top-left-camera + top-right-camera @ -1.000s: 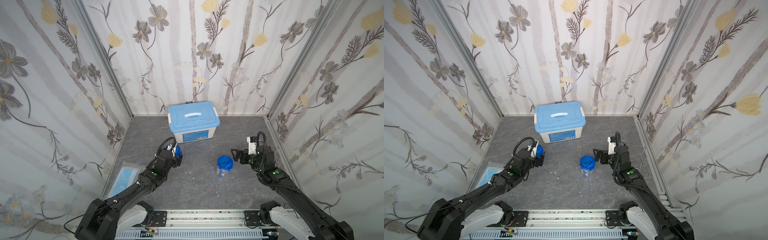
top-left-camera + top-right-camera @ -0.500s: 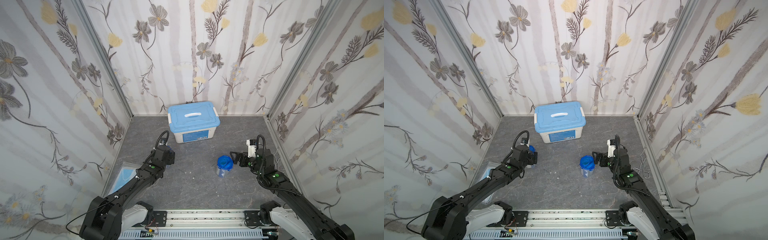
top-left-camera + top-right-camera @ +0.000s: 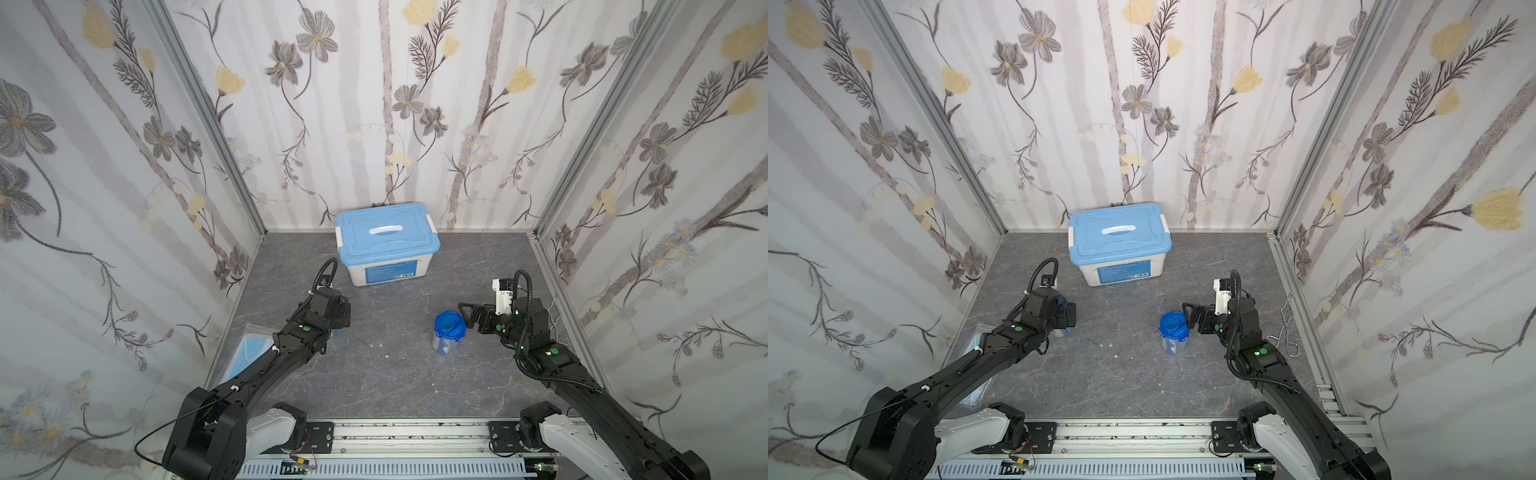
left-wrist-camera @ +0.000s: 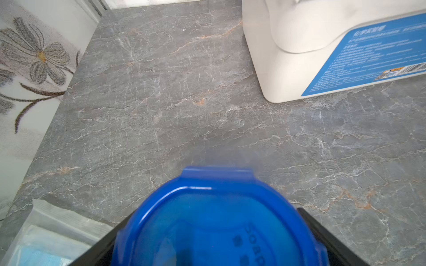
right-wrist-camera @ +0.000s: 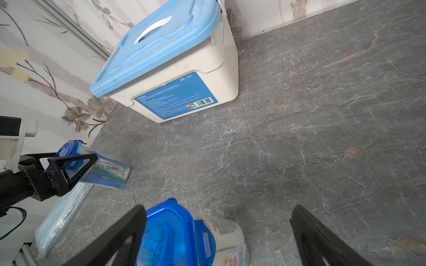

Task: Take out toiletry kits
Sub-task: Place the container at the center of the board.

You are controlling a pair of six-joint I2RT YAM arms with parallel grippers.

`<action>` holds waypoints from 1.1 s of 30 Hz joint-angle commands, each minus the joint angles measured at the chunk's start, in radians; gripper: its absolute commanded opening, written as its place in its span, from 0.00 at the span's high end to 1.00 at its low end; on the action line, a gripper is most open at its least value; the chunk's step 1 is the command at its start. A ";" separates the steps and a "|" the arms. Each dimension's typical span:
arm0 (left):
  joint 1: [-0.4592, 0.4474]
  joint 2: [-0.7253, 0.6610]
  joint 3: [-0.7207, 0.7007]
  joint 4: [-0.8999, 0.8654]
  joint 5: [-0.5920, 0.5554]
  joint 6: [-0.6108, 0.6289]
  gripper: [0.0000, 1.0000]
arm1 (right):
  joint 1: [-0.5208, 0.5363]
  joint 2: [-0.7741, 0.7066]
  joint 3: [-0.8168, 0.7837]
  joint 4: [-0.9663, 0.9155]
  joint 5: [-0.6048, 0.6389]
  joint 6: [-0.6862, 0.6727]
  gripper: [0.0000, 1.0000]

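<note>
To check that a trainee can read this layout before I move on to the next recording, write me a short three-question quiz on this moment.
1. True or false: the white box has its light-blue lid off.
2. The blue-lidded cup by the right claw is: A) lying on its side; B) standing upright with its lid on; C) inside the box.
3. Fill in: the flat bag of masks lies on the ___ arm's side.

Key: 1 false; 2 B; 3 left.
</note>
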 commanded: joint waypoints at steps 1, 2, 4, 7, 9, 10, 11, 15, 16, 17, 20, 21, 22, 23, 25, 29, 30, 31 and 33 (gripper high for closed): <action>0.001 -0.030 -0.013 -0.007 -0.024 -0.031 0.00 | 0.000 -0.005 0.001 0.034 0.008 0.001 0.00; 0.001 -0.049 -0.023 -0.005 -0.031 -0.040 0.00 | 0.000 -0.005 0.003 0.031 0.012 -0.001 0.00; -0.001 -0.082 -0.042 -0.007 -0.049 -0.061 0.00 | 0.000 -0.001 0.003 0.028 0.016 -0.004 0.00; 0.000 -0.126 -0.037 -0.072 -0.105 -0.108 0.00 | 0.000 0.011 0.008 0.028 0.012 -0.007 0.00; -0.001 -0.144 -0.013 -0.130 -0.132 -0.134 0.00 | 0.000 0.019 0.010 0.032 0.006 -0.009 0.00; 0.000 -0.153 0.003 -0.158 -0.133 -0.150 0.00 | 0.000 0.021 0.010 0.034 0.007 -0.011 0.00; -0.003 -0.165 0.012 -0.172 -0.126 -0.160 0.00 | 0.001 0.021 0.012 0.035 0.010 -0.013 0.00; -0.033 -0.210 0.013 -0.174 -0.113 -0.168 0.00 | 0.000 0.013 0.020 0.042 0.001 -0.016 0.00; -0.039 -0.211 0.017 -0.180 -0.114 -0.163 0.00 | 0.000 0.010 0.020 0.048 -0.011 -0.016 0.00; -0.044 -0.208 0.022 -0.188 -0.111 -0.160 0.00 | 0.000 0.007 0.022 0.049 -0.024 -0.017 0.00; -0.056 -0.194 0.031 -0.184 -0.081 -0.139 0.00 | 0.001 0.012 0.022 0.047 -0.055 -0.022 0.00; -0.060 -0.186 0.032 -0.173 -0.070 -0.132 0.00 | 0.000 0.016 0.022 0.045 -0.061 -0.022 0.00; -0.061 -0.177 0.031 -0.159 -0.065 -0.127 0.00 | 0.001 0.021 0.020 0.043 -0.064 -0.023 0.00; -0.063 -0.163 0.034 -0.149 -0.060 -0.126 0.00 | 0.001 0.026 0.020 0.043 -0.067 -0.022 0.00; -0.066 -0.141 0.042 -0.134 -0.051 -0.128 0.00 | 0.003 0.031 0.018 0.040 -0.064 -0.022 0.00; -0.084 -0.139 0.062 -0.129 -0.059 -0.127 0.00 | 0.001 0.029 0.013 0.035 -0.046 -0.018 0.00; -0.086 -0.145 0.073 -0.144 -0.072 -0.128 0.00 | 0.002 0.029 0.011 0.036 -0.043 -0.019 0.00; -0.086 -0.149 0.087 -0.163 -0.083 -0.130 0.00 | 0.002 0.031 0.011 0.036 -0.044 -0.019 0.00; -0.090 -0.161 0.128 -0.227 -0.118 -0.139 0.00 | 0.002 0.034 0.010 0.037 -0.045 -0.018 0.00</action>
